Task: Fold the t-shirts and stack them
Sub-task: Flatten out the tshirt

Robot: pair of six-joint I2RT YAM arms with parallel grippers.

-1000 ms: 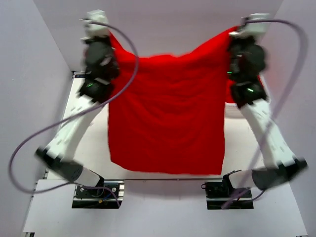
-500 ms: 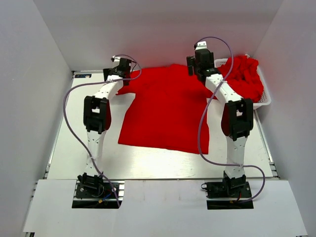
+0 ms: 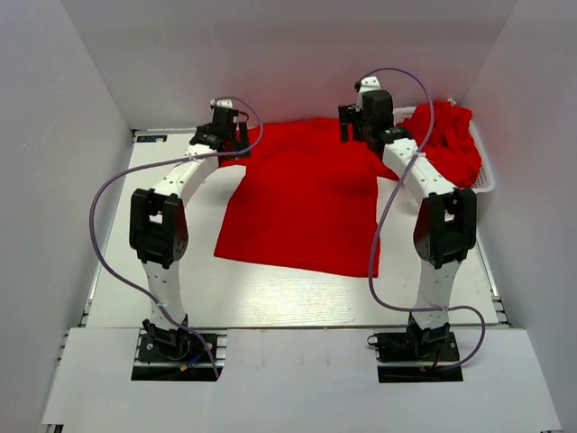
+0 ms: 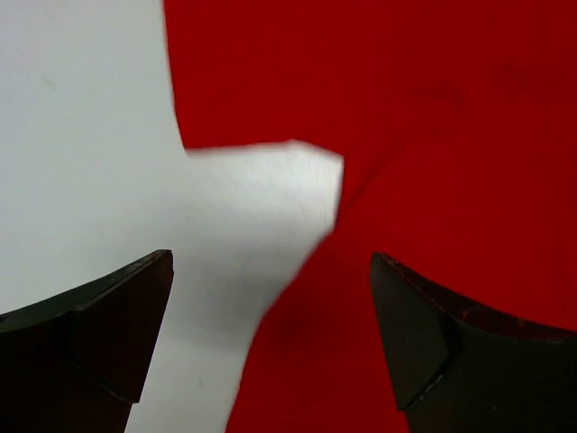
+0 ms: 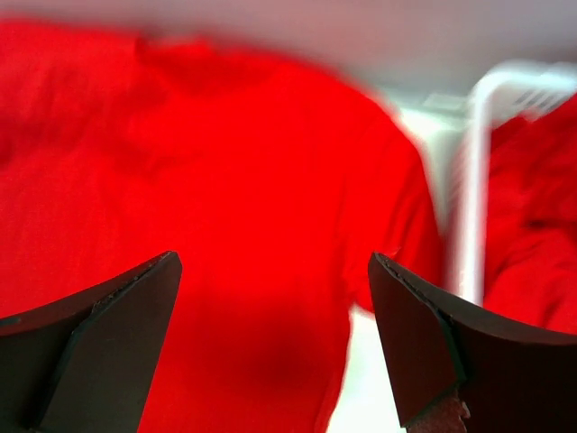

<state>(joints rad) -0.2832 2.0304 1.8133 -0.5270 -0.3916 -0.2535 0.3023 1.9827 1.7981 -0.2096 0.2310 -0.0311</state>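
Note:
One red t-shirt (image 3: pixel 306 203) lies spread flat on the white table (image 3: pixel 153 271), collar toward the back wall. My left gripper (image 3: pixel 230 135) hovers open over its left sleeve and holds nothing. In the left wrist view the open gripper (image 4: pixel 270 262) straddles the sleeve edge of the t-shirt (image 4: pixel 451 135). My right gripper (image 3: pixel 361 126) hangs open over the right shoulder. In the right wrist view that gripper (image 5: pixel 270 262) is above the t-shirt (image 5: pixel 225 180), apart from the cloth. More red t-shirts (image 3: pixel 446 135) are heaped in the basket.
A white slatted basket (image 3: pixel 487 185) stands at the back right corner, its rim (image 5: pixel 473 180) close beside the right gripper. White walls close in the table on the left, back and right. Purple cables loop from both arms.
A second ago both grippers held the t-shirt up in the air by its top corners. It now lies flat on the table and both grippers have opened and let go.

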